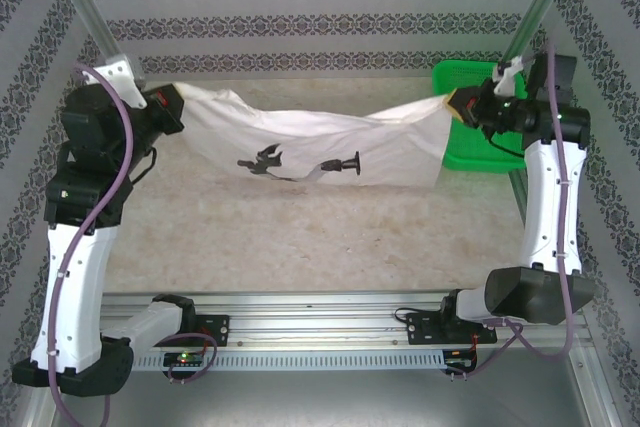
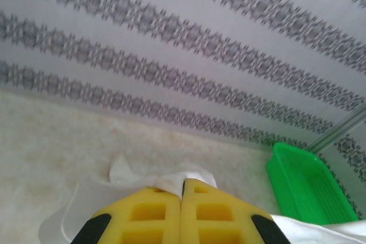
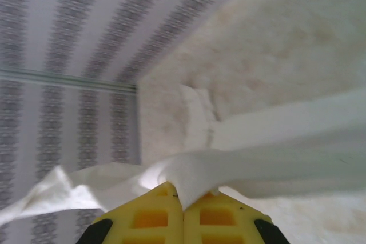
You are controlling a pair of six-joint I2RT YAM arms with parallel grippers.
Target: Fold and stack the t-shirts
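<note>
The left gripper [image 1: 168,107] sat at ten o'clock over the table [image 1: 300,237]. Its jaws were shut tight on one corner of the shirt [image 1: 320,142]. The shirt hung in the air between both grippers, sagging in the middle, with its low edge over the middle of the table. It looked soft, light and floppy, so I think the corners and edges were the best places to hold. The right gripper [image 1: 470,102], at two o'clock, pinched the other corner with shut jaws, over the green basket [image 1: 470,152].
</note>
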